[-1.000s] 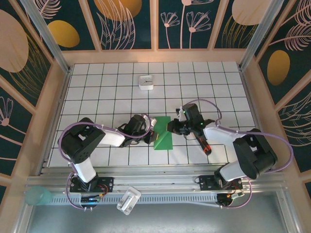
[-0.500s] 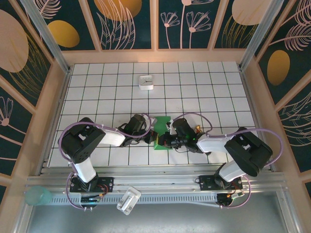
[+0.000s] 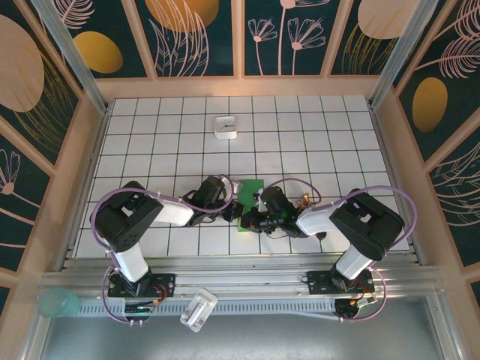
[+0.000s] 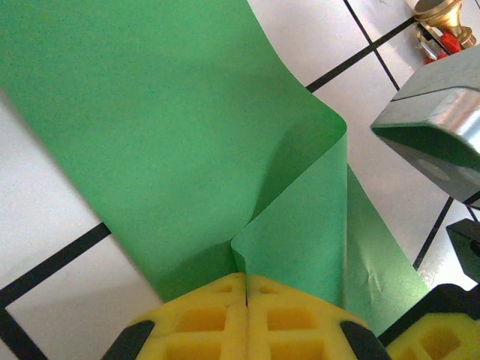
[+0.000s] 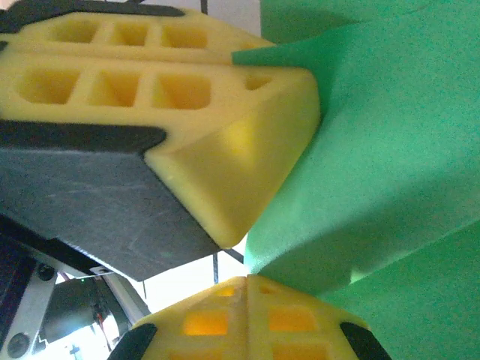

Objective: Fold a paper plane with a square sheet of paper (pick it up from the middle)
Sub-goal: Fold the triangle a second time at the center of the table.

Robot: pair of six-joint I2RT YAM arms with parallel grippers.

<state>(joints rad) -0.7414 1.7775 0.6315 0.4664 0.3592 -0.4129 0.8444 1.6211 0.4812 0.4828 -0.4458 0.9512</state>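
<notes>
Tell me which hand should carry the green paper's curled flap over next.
Likely the right. The left hand is shut where the thin bright green paper sheet curls, a good anchor; the right hand is shut on the paper beside it.

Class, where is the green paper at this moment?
In the top view the green paper sits near the middle, pinched between the left gripper and right gripper, on the arms' side of the white box.

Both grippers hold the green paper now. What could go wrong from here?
The left gripper and the right gripper are shut on the square sheet of paper close together; pulling apart may tear it. Their fingers almost touch and could collide. The sheet bulges instead of lying flat, so the crease may come out crooked.
</notes>
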